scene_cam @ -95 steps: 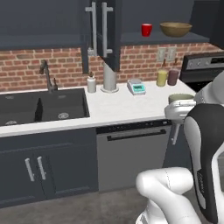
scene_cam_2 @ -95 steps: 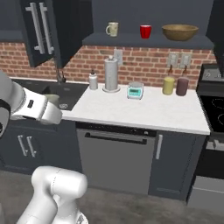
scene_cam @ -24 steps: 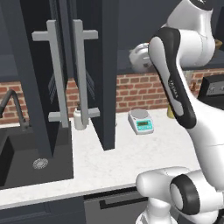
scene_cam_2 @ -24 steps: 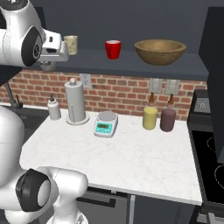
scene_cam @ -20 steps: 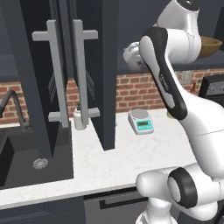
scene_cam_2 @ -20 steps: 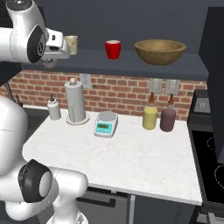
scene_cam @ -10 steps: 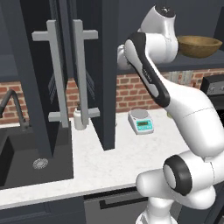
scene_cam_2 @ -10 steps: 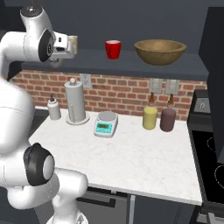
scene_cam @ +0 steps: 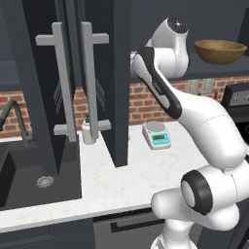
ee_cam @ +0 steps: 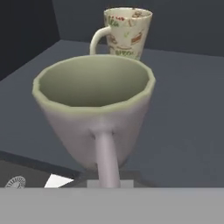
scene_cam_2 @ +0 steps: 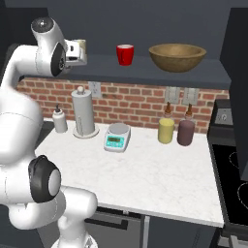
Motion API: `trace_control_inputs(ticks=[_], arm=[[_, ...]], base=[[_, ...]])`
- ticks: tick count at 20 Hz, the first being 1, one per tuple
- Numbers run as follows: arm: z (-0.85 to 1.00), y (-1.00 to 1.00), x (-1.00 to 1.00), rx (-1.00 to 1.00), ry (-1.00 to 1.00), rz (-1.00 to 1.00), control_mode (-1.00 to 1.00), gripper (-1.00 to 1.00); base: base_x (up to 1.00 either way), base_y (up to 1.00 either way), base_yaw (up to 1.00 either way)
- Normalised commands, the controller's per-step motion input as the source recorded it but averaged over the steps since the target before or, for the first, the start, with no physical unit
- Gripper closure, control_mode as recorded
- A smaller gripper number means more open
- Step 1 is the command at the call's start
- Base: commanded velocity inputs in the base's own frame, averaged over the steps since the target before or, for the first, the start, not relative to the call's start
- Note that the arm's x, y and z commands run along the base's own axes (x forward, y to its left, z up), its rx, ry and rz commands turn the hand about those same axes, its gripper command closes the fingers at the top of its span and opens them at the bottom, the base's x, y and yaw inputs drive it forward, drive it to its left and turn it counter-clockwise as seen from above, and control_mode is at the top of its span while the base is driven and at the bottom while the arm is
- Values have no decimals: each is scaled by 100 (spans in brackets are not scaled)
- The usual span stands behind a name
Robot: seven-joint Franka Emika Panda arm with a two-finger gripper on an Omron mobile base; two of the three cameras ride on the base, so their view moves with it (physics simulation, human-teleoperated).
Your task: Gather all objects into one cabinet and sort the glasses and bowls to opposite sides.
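1. At the far left of your right base view stands a small white bottle [scene_cam_2: 60, 120], with the grey paper-towel holder [scene_cam_2: 84, 114] just to its right on the white counter [scene_cam_2: 160, 179].
2. Above them, your gripper [scene_cam_2: 77, 52] reaches over the left end of the dark cabinet shelf [scene_cam_2: 155, 68]. You cannot see its fingertips here.
3. In your hand view, the small pale mug with olive-green rim [ee_cam: 95, 105] sits right in front of the hand, its narrow handle low in the middle. The jaws are all but closed; they grip that handle.
4. The beige speckled mug [ee_cam: 126, 31] stands upright on the shelf just beyond the pale mug, handle to the left in that view.
5. Further right on the shelf you have the red mug [scene_cam_2: 125, 54], upright, well apart from the hand.
6. Right of it sits the wide wooden bowl [scene_cam_2: 177, 56], apart from the red mug.
7. Below on the counter, a small kitchen scale [scene_cam_2: 116, 137] stands left of a yellow jar [scene_cam_2: 166, 129] and a brownish jar [scene_cam_2: 185, 131].
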Motion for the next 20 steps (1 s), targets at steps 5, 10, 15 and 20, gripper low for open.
trace_control_inputs(ticks=[5,10,15,20], arm=[[-4,16,56,0,-3,0,-100,100],[0,19,27,0,0,0,-100,100],[0,18,13,0,5,0,-100,100],[-10,7,6,0,1,0,-100,100]], base=[[0,0,0],[0,0,0],[0,0,0],[0,0,0]])
